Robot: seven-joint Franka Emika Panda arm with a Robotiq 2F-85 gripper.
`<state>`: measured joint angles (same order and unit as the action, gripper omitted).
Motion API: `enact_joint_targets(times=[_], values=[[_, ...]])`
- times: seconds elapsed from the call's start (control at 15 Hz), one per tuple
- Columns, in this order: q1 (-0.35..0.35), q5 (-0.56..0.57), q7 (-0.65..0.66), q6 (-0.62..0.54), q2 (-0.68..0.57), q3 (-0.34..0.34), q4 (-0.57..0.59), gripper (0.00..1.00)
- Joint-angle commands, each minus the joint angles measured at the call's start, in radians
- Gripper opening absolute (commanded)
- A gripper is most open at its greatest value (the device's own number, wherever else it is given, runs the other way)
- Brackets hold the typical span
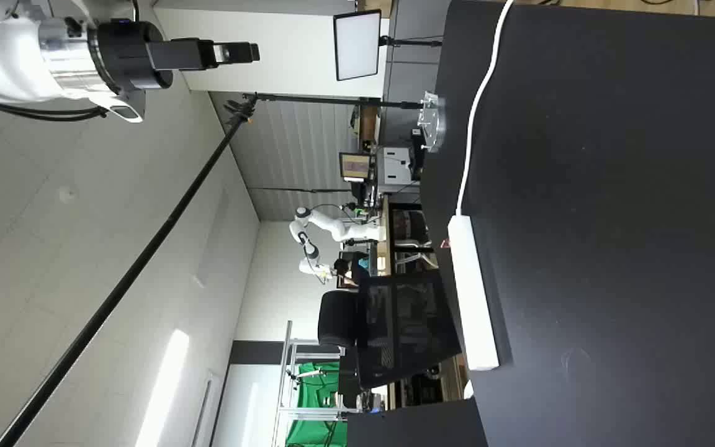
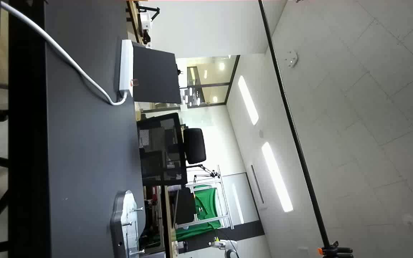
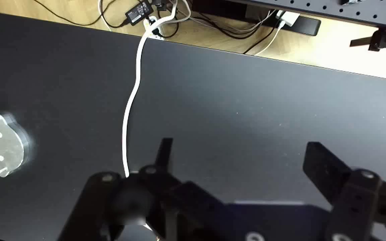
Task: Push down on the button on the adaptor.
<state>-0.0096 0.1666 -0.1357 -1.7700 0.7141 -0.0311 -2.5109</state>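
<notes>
The adaptor is a long white bar lying on the black table, shown in both exterior views [image 1: 472, 292] [image 2: 126, 68]. Its white cable [image 1: 472, 124] leaves one end and also shows in the wrist view [image 3: 126, 134]. A small reddish part [image 1: 445, 243] [image 2: 134, 82] shows at the adaptor's side near the cable end; I cannot tell if it is the button. In the wrist view my gripper's dark parts hide nearly all of the adaptor. My gripper [image 1: 252, 53] [image 3: 241, 144] is high above the table, apart from the adaptor. Its fingers are spread, with nothing between them.
Both exterior pictures stand sideways. A grey plate with short posts [image 1: 432, 121] [image 2: 129, 222] [image 3: 2, 144] is on the table to the cable's side. A black chair [image 1: 407, 323] [image 2: 161, 150] stands beyond the table edge. The cable runs over the opposite edge towards plugs on the floor.
</notes>
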Motion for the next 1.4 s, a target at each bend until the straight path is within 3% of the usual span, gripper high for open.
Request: enact_joint_targets(times=[0.0,0.67,0.93,1.2,1.27,1.33], values=[[0.017,0.008,0.009,0.003,-0.002,0.013,0.003,1.0],[0.017,0.008,0.009,0.003,-0.001,0.013,0.003,1.0],[-0.03,0.0,0.061,-0.186,-0.133,0.066,0.018,1.0],[-0.104,0.011,0.148,-0.514,-0.369,0.106,0.053,1.0],[-0.121,0.017,0.167,-0.579,-0.436,0.107,0.073,0.75],[-0.138,0.025,0.189,-0.63,-0.501,0.106,0.094,0.74]])
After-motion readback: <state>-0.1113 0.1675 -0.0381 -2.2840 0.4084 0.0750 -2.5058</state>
